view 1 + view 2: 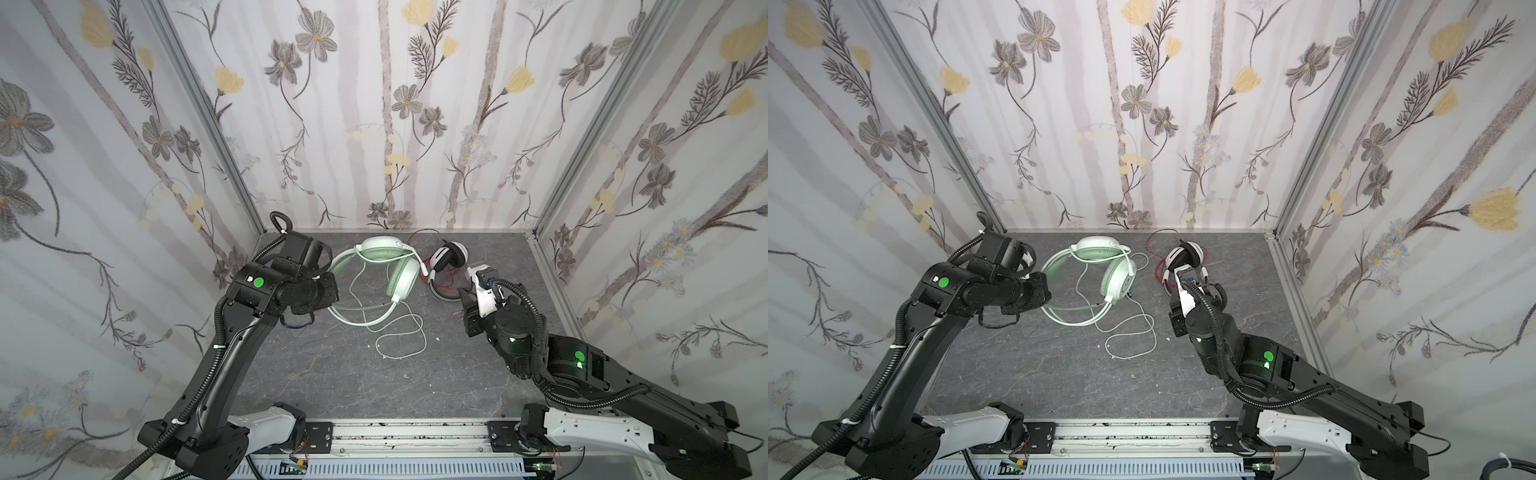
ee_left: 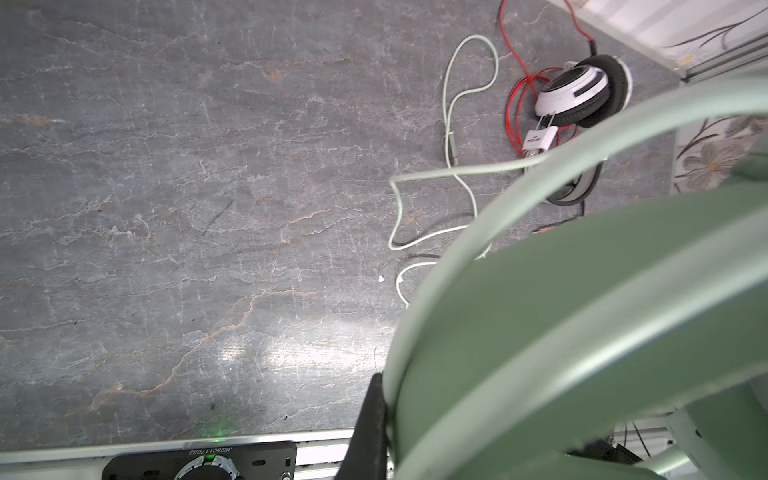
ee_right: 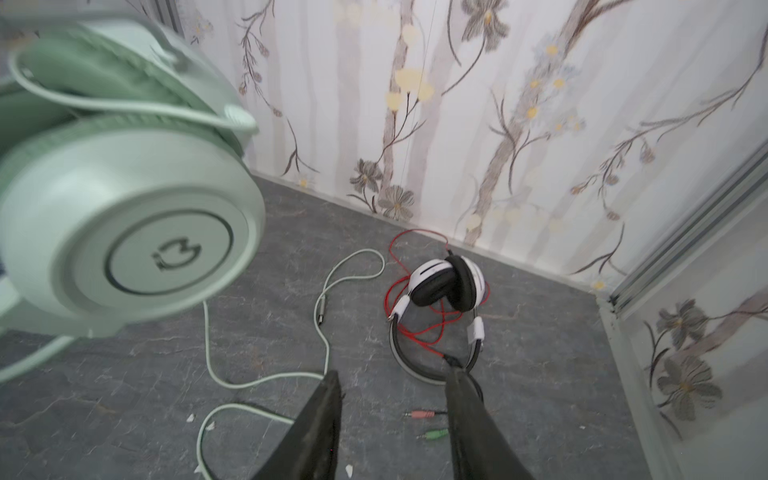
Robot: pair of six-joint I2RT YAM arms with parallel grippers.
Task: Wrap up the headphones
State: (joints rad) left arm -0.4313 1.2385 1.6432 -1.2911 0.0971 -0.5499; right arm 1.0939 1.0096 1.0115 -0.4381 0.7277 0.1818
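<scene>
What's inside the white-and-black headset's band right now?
Loops of red cord lie on the table inside the white-and-black headset band; how the cord runs behind the ear cups is hidden.

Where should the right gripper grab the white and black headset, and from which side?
Probably the headband, from above on the near side: that thin arc lies flat, facing the open right gripper, while the cups are bulky, with red cord looped by them.
</scene>
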